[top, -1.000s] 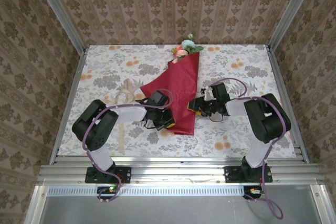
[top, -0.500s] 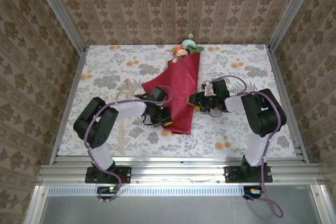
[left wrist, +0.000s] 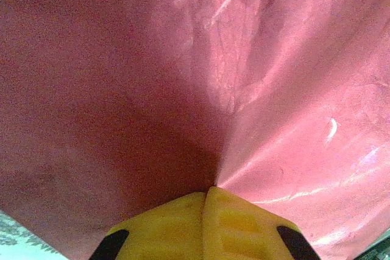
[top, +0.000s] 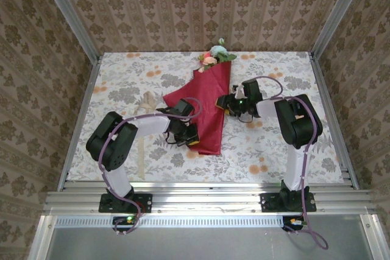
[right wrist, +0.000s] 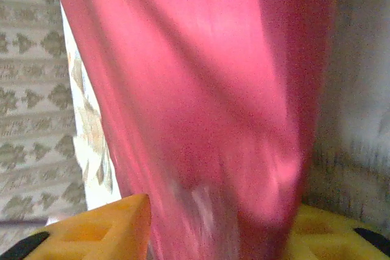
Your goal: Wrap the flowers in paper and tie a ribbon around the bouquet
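- The bouquet (top: 217, 86), a long cone of bright red paper with a small bunch of pink, pale blue and white artificial flowers (top: 214, 56) showing at its wide far end, lies lengthwise mid-table, its narrow end toward the arms.
- The wrapping is far along but unfinished, in my judgement: the paper (top: 183, 98) is folded round the stems, yet a broad flap spreads loose to the left.
- The left gripper (top: 186, 136) sits at the cone's near left edge. In its wrist view the yellow fingers (left wrist: 183, 223) are pressed together, pinching the paper (left wrist: 201, 77).
- The right gripper (top: 227, 104) is at the cone's right edge, midway along. In its blurred wrist view the jaws stand part-way apart, with the paper (right wrist: 213, 120) filling the gap from finger to finger, so it straddles the paper without gripping it.
- The ribbon (top: 144, 106), a long, thin, floppy cream strip, lies on the cloth left of the cone, apart from it and held by neither arm. Tying has not begun.
- What is left: close the loose flap, fetch the ribbon and tie it round.
- The surface is a pale floral tablecloth (top: 274, 144).
- The enclosure has brown patterned wallpaper walls (top: 183, 4) and an aluminium frame rail (top: 207, 202) at the near edge.
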Tool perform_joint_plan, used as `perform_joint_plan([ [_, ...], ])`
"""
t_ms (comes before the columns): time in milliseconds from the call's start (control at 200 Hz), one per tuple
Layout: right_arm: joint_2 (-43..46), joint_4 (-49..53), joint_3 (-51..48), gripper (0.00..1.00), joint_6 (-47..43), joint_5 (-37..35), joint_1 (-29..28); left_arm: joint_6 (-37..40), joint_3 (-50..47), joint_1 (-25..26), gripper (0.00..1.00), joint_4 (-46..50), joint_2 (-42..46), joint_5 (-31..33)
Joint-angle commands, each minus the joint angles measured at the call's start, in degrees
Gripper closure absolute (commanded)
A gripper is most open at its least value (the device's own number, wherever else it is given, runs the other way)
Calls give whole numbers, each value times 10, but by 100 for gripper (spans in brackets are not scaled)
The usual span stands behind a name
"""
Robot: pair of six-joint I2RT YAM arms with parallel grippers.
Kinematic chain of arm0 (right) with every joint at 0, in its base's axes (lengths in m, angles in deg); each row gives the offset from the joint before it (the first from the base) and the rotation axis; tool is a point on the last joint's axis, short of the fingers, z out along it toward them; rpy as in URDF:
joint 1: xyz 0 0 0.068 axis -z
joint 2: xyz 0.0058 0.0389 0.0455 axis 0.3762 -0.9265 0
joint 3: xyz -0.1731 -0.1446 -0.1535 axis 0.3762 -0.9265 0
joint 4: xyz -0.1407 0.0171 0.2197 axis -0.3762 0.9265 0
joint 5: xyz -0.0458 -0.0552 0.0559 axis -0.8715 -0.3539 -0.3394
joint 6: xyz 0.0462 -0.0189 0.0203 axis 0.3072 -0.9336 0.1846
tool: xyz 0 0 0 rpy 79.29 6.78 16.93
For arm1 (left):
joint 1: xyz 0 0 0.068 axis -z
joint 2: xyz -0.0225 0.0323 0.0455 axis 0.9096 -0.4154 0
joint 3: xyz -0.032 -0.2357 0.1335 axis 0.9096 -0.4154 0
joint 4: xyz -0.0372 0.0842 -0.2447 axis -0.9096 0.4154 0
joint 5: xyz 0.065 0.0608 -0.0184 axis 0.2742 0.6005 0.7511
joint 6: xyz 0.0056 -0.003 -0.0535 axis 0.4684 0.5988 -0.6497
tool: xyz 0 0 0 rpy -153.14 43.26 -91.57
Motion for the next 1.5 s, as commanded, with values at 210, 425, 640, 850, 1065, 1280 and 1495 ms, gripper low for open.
perform_joint_plan([
  [210,-68,26,100,87,10,-57,27,20,-26,-11,100,108,-19,56],
  [425,-113,64,175,68,16,-52,31,28,-25,-13,100,110,-19,54],
  [640,-144,98,235,76,14,-61,44,33,-23,-15,100,110,-20,50],
  [850,-179,118,293,80,21,-62,55,35,-23,-15,100,108,-22,46],
  [1065,-210,136,358,60,25,-66,63,37,-20,-16,100,108,-25,44],
  [1280,-248,164,431,93,27,-59,67,34,-22,-15,100,105,-26,40],
  [1495,-270,191,480,64,22,-64,71,36,-19,-15,100,103,-30,36],
])
